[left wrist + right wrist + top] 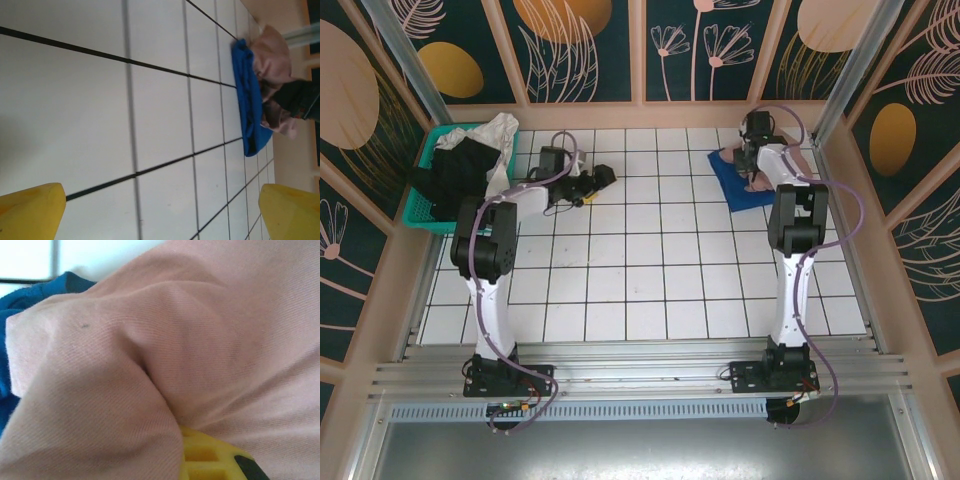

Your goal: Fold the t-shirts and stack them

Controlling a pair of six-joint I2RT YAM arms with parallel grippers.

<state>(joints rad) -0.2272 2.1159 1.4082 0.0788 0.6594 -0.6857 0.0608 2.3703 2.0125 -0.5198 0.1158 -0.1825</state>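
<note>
Far right: right hand [756,176] pinched shut on pink tee [215,325] atop blue tee [732,188]; left hand [161,212] wide open, empty; tees [462,172] in basket [419,203] not yet folded.

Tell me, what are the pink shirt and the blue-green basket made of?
The pink t-shirt looks like soft matte cloth: it shows a fine diagonal weave and loose folds. The basket is probably hard teal plastic, judging by its stiff, straight rim.

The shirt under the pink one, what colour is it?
Royal blue; the blue t-shirt shows best in the left wrist view.
</note>
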